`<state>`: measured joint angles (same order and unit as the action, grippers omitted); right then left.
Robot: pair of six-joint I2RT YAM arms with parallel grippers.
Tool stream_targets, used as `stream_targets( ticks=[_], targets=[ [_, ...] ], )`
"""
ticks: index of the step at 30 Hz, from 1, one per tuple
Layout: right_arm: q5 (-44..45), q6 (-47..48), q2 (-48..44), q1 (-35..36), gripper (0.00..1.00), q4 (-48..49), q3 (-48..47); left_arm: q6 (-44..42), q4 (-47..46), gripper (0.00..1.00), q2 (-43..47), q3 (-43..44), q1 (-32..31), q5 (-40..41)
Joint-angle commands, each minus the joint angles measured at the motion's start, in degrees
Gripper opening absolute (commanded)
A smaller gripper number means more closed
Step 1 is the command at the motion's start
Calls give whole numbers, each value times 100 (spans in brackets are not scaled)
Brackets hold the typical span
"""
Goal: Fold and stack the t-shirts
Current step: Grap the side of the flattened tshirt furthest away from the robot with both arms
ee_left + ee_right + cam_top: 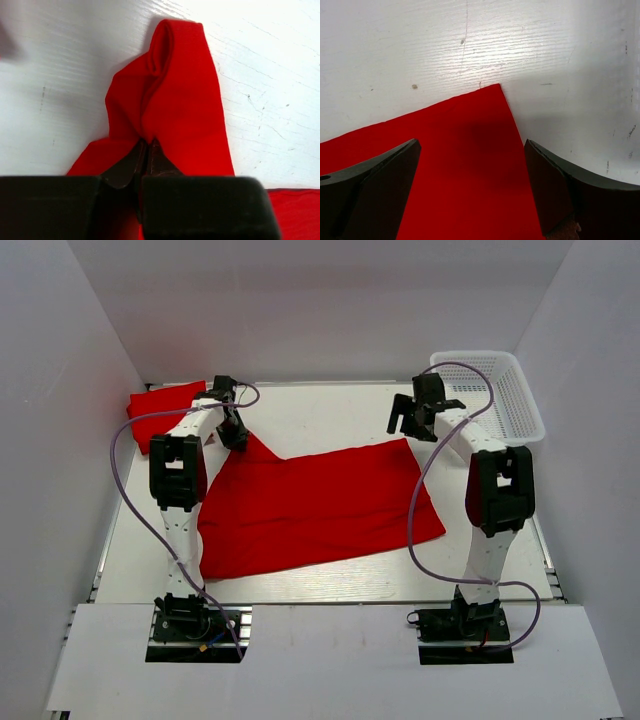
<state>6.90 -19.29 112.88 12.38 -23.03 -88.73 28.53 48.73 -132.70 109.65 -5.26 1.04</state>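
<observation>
Pose first. Left arm (178, 475): rises from its base at 7 o'clock, folds at the elbow, stretches toward 11 o'clock with the wrist tipped down. Left tool (236, 436): pressed together on the far left corner of the spread t-shirt (320, 502), lifting that corner into a small peak. Seen from the left wrist: left tool (148, 142) with fingers (162, 162) closed on a gathered ridge of the spread t-shirt (172, 95), cloth standing up off the table (270, 70) and curling over at its tip.

Right arm (498, 490): rises from its base at 5 o'clock, bends at the elbow, angles its forearm toward 12 o'clock. Right tool (405, 420): spread wide, hanging over the far right corner of the same shirt, gripping nothing. Seen from the right wrist: right tool (471, 143) with one finger (375, 175) over red cloth and the other at the cloth's edge by bare table (420, 45); shirt corner just ahead of the gap, lying flat.

Spread t-shirt: fills the middle of the table (330, 410), mostly flat, near edge toward the arm bases.

Second t-shirt (165, 410): red, folded at 10 o'clock against the left wall, near the left tool.

Basket (520, 400): white lattice, at 2 o'clock by the right wall, beside the right arm's forearm.

Purple cable (125, 460): loops out beside the left arm; a like one trails along the right.
</observation>
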Motion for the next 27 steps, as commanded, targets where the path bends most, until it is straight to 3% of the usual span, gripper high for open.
stream_targets(
  ticks=[1, 3, 9, 27],
  targets=[
    [-4, 48, 76, -25, 90, -26, -303, 12, -153, 8, 43, 180, 42, -243],
    [31, 74, 164, -25, 90, -35, -390, -50, -153, 8, 43, 180, 42, -385],
    [31, 118, 296, -34, 90, -176, -523, -50, 23, 32, -10, 417, 42, -236],
    [145, 145, 454, -34, 90, -237, -610, -243, -223, 27, -133, 470, 95, -1202]
  ],
)
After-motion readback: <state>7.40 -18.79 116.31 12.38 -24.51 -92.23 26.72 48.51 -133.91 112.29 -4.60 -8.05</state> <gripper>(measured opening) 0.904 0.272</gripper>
